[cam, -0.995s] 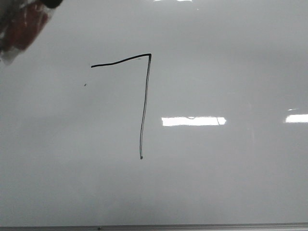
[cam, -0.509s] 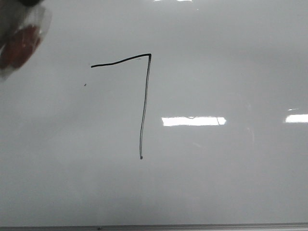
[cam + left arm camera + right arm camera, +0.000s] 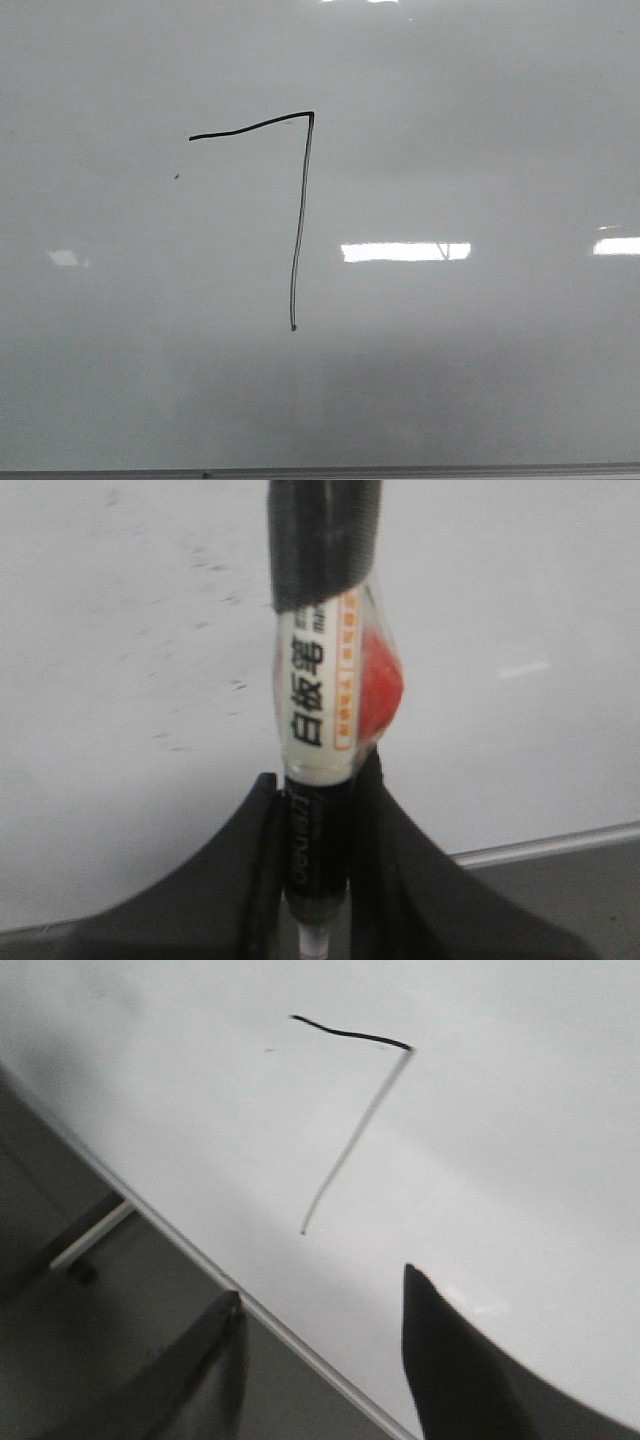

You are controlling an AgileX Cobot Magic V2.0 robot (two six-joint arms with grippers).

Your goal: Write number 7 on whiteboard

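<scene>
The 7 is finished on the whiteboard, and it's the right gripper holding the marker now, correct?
Not quite. The number 7 is drawn on the whiteboard, but the left gripper holds the marker, as the left wrist view shows. The right gripper is open and empty.

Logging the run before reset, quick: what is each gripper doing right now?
Left gripper: shut on the black-and-white whiteboard marker.
Right gripper: open, holding nothing, jaws apart over the glossy whiteboard's edge.
</scene>
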